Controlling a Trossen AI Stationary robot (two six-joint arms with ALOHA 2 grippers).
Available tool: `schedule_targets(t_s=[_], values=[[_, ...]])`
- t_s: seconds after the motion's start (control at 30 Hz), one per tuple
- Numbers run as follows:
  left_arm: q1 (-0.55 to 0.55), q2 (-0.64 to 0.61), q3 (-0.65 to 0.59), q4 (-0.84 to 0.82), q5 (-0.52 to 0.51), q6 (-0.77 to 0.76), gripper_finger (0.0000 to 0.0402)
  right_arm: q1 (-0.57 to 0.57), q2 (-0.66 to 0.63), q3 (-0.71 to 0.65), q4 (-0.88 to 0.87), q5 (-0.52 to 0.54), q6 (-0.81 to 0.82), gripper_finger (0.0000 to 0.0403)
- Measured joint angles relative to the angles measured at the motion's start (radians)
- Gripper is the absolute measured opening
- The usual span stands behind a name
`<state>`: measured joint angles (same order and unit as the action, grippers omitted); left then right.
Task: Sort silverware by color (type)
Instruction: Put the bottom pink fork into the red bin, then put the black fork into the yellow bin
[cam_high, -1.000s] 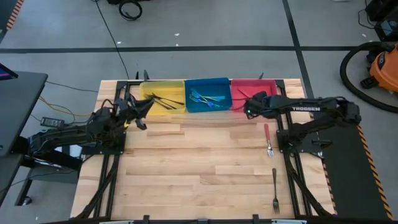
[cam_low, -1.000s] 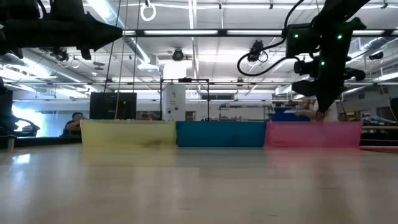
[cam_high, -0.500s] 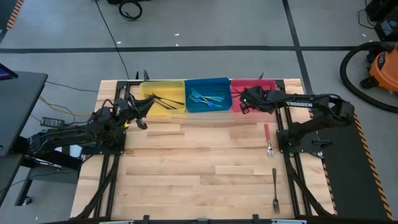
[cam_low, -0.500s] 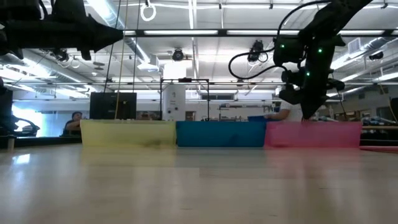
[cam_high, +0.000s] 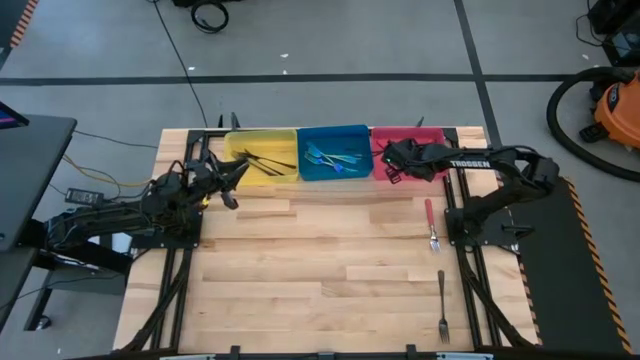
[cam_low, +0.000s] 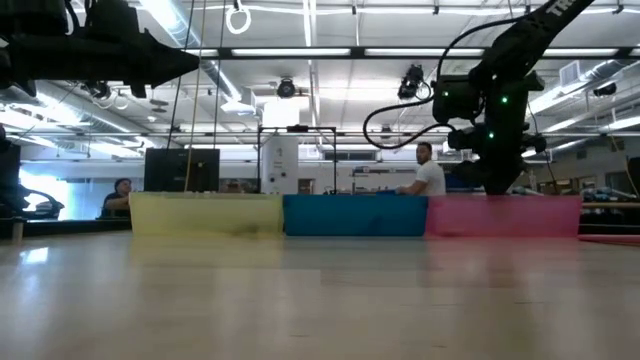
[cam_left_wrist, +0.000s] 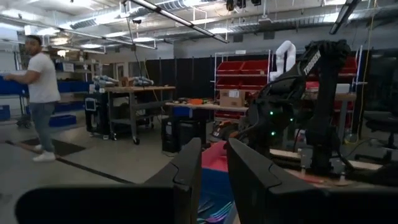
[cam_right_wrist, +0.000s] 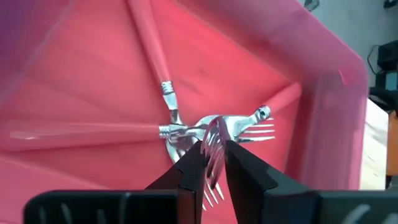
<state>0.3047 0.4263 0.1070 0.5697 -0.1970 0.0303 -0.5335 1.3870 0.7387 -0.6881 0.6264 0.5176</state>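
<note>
Wooden surface (cam_high: 300, 270) with three bins along 12 o'clock edge: yellow (cam_high: 262, 158), blue (cam_high: 334, 153), red (cam_high: 407, 140). Right pincer (cam_high: 392, 160) over red bin, fingers slightly parted around fork tines (cam_right_wrist: 214, 155), forks (cam_right_wrist: 205, 127) piled beneath. Left pincer (cam_high: 232, 185) at 10 o'clock, narrowly parted, empty. Red-handled fork (cam_high: 430, 222) and dark fork (cam_high: 441, 305) lying at 4 o'clock.

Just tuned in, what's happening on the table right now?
The right gripper is over the red bin, with a fork between its fingers above the red-handled forks already inside. The left gripper waits by the yellow bin. One red-handled fork and one dark fork lie on the table.
</note>
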Motion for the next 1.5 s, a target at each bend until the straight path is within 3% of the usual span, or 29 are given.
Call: schedule_targets(t_s=[0.5, 0.8, 0.87, 1.07, 1.27, 1.5], values=[[-0.001, 0.0, 0.0, -0.005, 0.0, -0.019, 0.0078, 0.0, 0.027, 0.045, 0.072, -0.011, -0.12, 0.0139], [-0.001, 0.0, 0.0, -0.006, 0.0, -0.024, 0.0078, 0.009, 0.027, 0.15, -0.015, -0.029, -0.155, 0.0149], [-0.001, 0.0, 0.0, -0.006, 0.0, -0.037, 0.0078, 0.011, 0.026, 0.177, -0.075, -0.067, -0.154, 0.0149], [-0.001, 0.0, 0.0, -0.004, 0.0, -0.06, 0.0078, 0.022, 0.026, 0.234, -0.222, -0.322, -0.134, 0.0148], [0.0, 0.0, 0.0, 0.001, 0.0, -0.142, 0.0078, 0.084, 0.026, 0.252, -0.275, -0.47, -0.121, 0.0147], [0.0, 0.0, 0.0, 0.003, 0.087, -0.158, 0.0078, 0.246, -0.01, 0.282, -0.331, -0.523, -0.065, 0.0147]])
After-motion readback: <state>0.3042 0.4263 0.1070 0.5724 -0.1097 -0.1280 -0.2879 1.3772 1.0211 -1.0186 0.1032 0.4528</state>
